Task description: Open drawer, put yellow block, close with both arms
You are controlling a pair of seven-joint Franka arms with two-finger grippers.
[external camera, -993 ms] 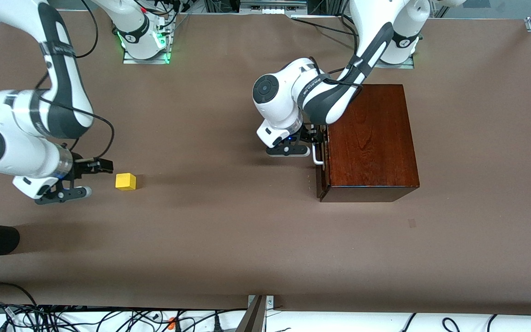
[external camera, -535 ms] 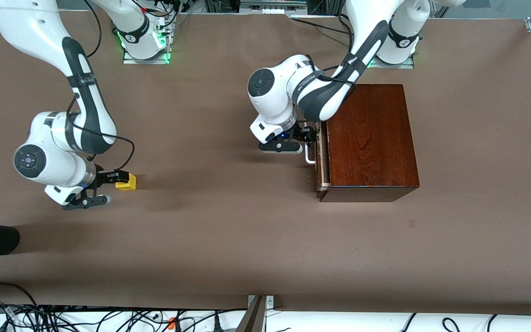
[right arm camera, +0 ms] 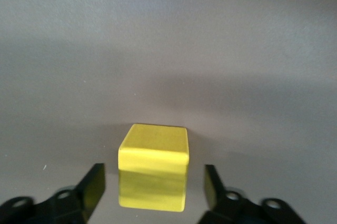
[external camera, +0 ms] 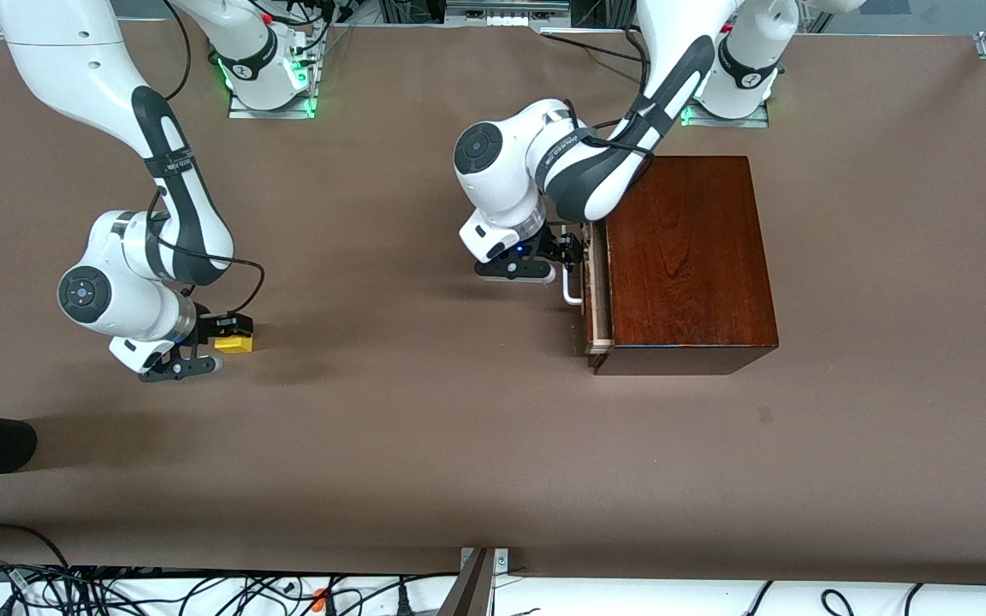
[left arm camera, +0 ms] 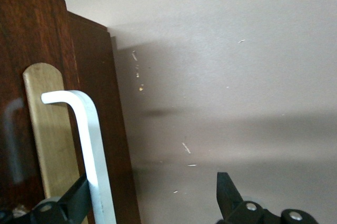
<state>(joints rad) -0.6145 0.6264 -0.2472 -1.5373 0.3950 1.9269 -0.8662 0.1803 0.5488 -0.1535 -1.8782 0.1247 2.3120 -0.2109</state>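
My right claw (external camera: 217,335) is down low on the bench (external camera: 424,445) toward the right arm's end, fingers spread apart with the yellow block (external camera: 234,343) sitting between them; from my right wrist I see the yellow block (right arm camera: 154,166) squarely in the gap, a black finger (right arm camera: 90,188) on each side and a sliver of bench showing between each pad and the cube, so nothing is clamped. My left claw (external camera: 568,257) is at the front of the drawer (external camera: 597,295), fingers apart around the white bar handle (external camera: 572,291); from my left wrist the handle (left arm camera: 93,150) runs right against one finger (left arm camera: 73,203) while the other finger (left arm camera: 227,192) stands well clear of it. The drawer is out by a narrow strip, its pale wooden edge showing in front of the dark mahogany box (external camera: 686,257), which lies just beside my left claw toward the left arm's end
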